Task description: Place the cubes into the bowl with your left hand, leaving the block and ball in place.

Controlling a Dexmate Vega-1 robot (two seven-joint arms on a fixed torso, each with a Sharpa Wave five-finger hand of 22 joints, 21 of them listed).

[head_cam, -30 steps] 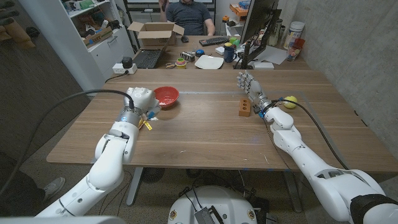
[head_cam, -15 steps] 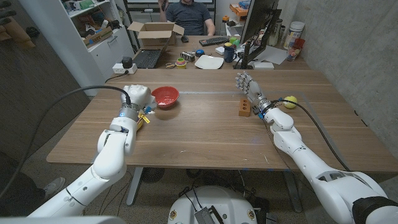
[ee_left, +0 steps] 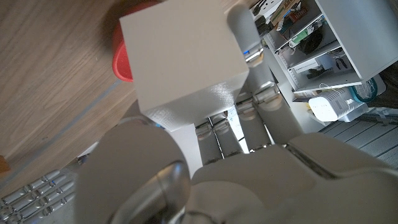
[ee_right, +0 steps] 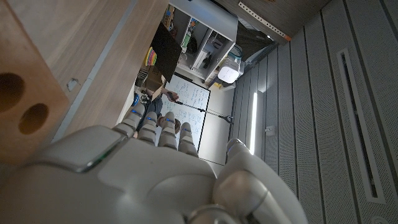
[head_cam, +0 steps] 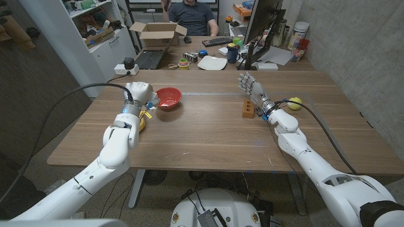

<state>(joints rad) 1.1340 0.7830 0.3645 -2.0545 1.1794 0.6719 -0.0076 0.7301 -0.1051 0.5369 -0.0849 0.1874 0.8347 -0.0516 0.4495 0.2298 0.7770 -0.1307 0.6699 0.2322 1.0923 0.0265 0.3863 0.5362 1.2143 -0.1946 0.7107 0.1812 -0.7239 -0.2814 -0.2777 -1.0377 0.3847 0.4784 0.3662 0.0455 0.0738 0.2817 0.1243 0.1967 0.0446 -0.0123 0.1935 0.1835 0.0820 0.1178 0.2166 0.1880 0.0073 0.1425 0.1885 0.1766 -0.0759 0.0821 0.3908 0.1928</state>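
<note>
My left hand point(head_cam: 140, 94) grips a white cube point(ee_left: 180, 56) in its fingers, just left of the red bowl point(head_cam: 168, 97). In the left wrist view the bowl's red rim point(ee_left: 123, 62) shows right behind the cube. A small yellow piece point(head_cam: 145, 115) shows beside my left wrist; I cannot tell what it is. The orange block point(head_cam: 248, 109) with three holes stands at the right, and the yellow-green ball point(head_cam: 294, 103) lies farther right. My right hand point(head_cam: 252, 85) stands open just behind the block point(ee_right: 18, 106), fingers spread, holding nothing.
Along the table's far edge lie a laptop point(head_cam: 150, 58), a white plate point(head_cam: 212, 62), a mug point(head_cam: 233, 54) and a monitor point(head_cam: 265, 28). A person point(head_cam: 189, 16) sits behind them. Bare wood point(head_cam: 202, 132) spans the middle and front of the table.
My left hand has drawn a little back and to the left with the cube, staying beside the bowl. The right arm has not moved.
</note>
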